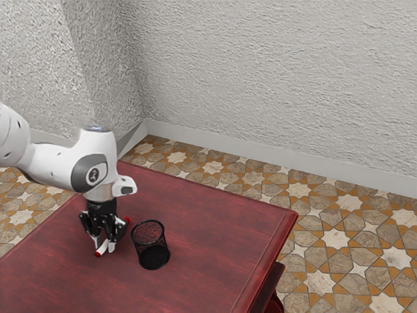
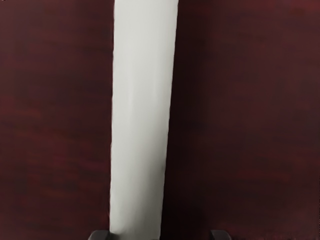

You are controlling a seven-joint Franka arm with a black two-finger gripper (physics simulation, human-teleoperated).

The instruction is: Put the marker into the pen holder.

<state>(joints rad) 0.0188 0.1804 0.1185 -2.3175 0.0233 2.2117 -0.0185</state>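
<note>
Before any lift is tried, the black tool has to be closed squarely on the marker, which is seen lying on the desk beneath the hand. The fingers are parted wide, wider than the white barrel, and nothing is gripped. The barrel is straddled unevenly: by one fingertip it is touched or almost touched, while a clear gap is left at the other. For a good grasp, the hand is best shifted slightly toward the nearer finger so that the barrel is centred; otherwise the marker may be pushed sideways or rolled as the fingers are brought together. A slight slant is also shown between barrel and fingers, and a small turn could be made so that the pads are met flat.

Once pinched, the marker should be raised straight up and tipped upright before being lowered, since it could be caught across the rim if carried level.

The pen holder, a black mesh cup, is stood upright near the marker, toward the exterior view's right. One red end of the marker is pointed away past the cup's side, so a low sideways sweep should be avoided, as the cup might be knocked. Beyond the desk, a patterned tile floor and a rough pale wall are seen.
</note>
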